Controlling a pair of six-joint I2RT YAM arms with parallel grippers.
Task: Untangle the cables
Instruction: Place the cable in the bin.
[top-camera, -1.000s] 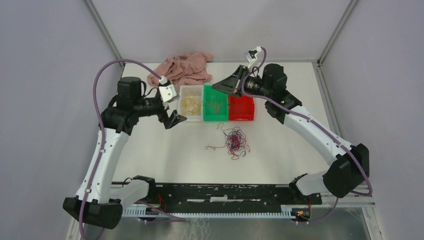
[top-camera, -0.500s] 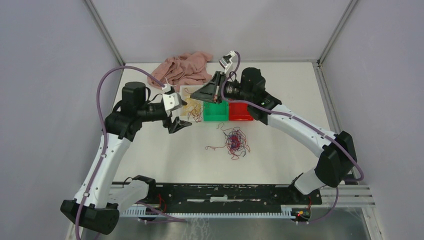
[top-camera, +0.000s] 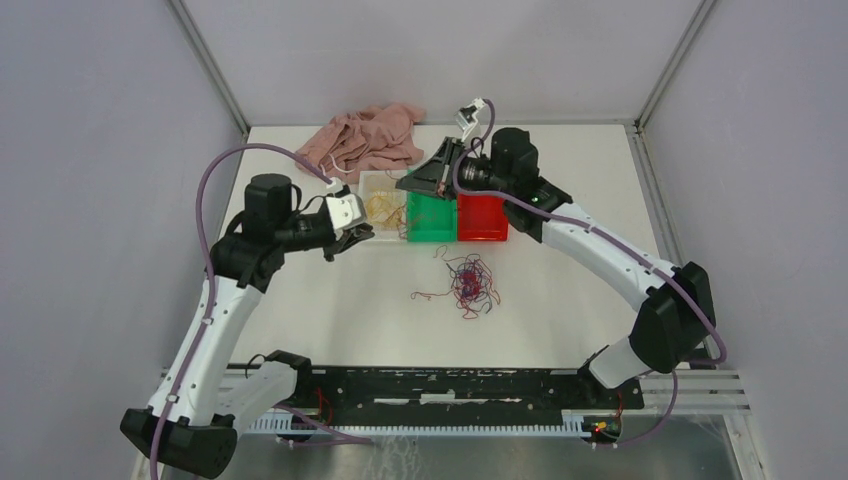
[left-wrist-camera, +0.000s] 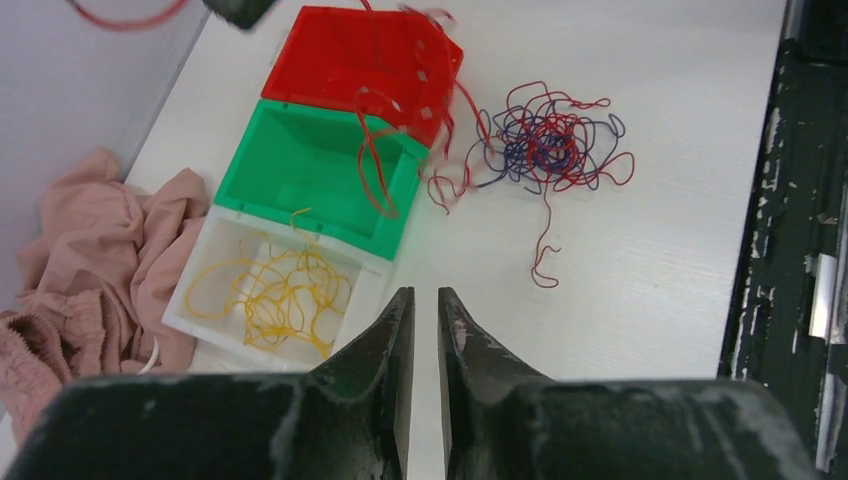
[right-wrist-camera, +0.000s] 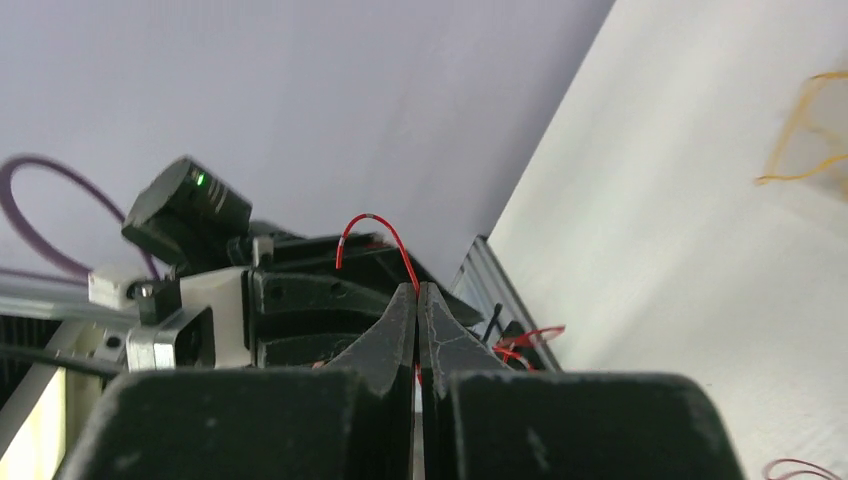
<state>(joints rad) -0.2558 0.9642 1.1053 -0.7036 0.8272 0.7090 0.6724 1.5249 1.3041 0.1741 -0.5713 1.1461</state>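
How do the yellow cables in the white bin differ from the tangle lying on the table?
Colour: the yellow cables are all one colour; the tangle mixes red and purple strands.
Place: the yellow cables lie inside the white bin; the tangle sits on the bare table, outside it.
Form: the yellow cables spread in loose loops; the tangle is denser at its middle, with ends trailing out.
Both are thin, curly wires.

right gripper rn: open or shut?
Shut. In the right wrist view the right gripper has its jaws pressed together, with a red cable pinched between them and looping out above the tips.
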